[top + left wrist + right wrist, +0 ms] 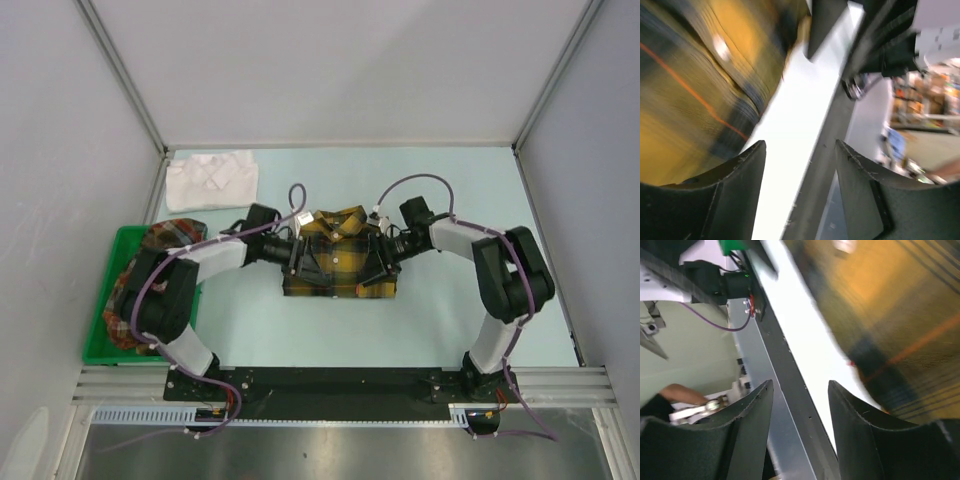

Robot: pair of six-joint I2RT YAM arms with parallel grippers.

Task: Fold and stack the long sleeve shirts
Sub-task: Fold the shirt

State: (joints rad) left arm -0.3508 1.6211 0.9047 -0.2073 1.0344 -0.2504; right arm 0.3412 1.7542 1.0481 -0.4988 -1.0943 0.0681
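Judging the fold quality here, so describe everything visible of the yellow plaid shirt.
The yellow plaid shirt looks like soft woven cloth, yellow with black checks and thin orange lines. It lies flat on the pale blue table, folded into a compact rectangle with the front up and the collar at the far edge. The left tool and the right tool flank its side edges. Both have their jaws open, and the wrist views show no cloth between them.

I see a green plastic bin [97, 340] at the left edge of the pale blue table [450, 310], near its front corner. White panels [330, 70] stand behind the far edge.
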